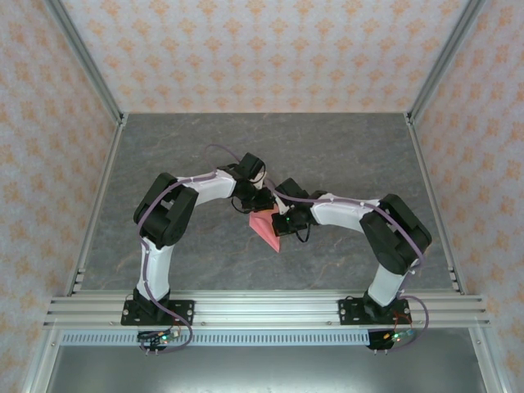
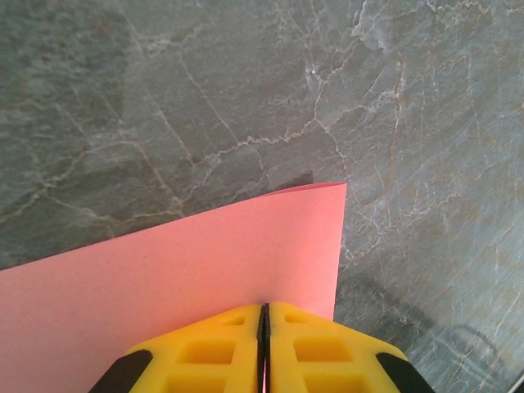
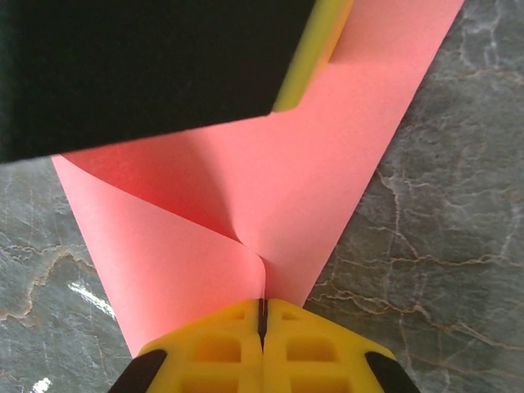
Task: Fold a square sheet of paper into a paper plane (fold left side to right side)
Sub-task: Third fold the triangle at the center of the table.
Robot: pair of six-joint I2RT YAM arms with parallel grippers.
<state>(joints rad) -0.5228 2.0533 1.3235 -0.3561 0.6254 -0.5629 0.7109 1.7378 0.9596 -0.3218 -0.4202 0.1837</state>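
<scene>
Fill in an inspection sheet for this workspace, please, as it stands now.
Surface: grey marbled table, no marks seen.
Job's things: pink sheet curled, not flat, pinched at two spots.
Clutter: nothing seen.
Grippers: left gripper shut on the sheet's edge; right gripper shut on a buckled part.
Cables: purple cables, none seen snagged.
Surroundings: patterned walls; metal rail at the near edge.

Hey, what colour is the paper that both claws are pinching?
Plain salmon pink paper, with no markings; the right wrist view shows it best.
</scene>
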